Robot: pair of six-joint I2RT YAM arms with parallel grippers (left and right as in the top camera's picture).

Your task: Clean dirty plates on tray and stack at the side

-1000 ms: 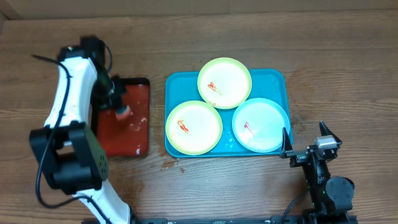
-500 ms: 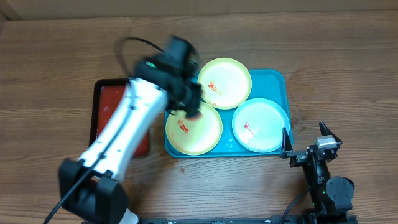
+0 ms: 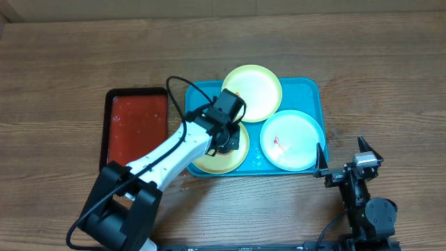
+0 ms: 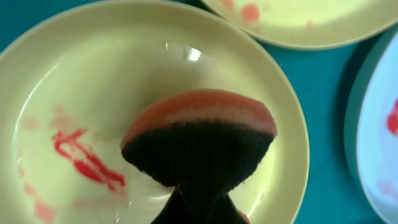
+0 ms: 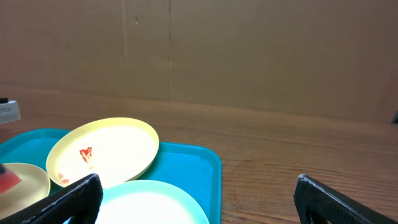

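Front yellow-green plate [image 4: 81,93] (red smears), rear yellow-green plate [image 3: 254,90] and blue-white plate [image 3: 296,139]: all on turquoise tray [image 3: 306,87], mid-desk toward the front edge. Left gripper [image 3: 226,141] clamps a pink, dark-faced sponge [image 4: 199,143] over the front plate. Right gripper [image 3: 343,155]: fingers wide apart, empty, at the front edge. Red tray [image 3: 136,125]: nearer the left edge.

The big turquoise plastic tray [image 3: 309,90] holds three round plastic plates, lying flat: a back yellow-green plate [image 3: 252,93], a front yellow-green plate [image 4: 93,74], a blue-white plate [image 3: 293,139]. All have red smears.
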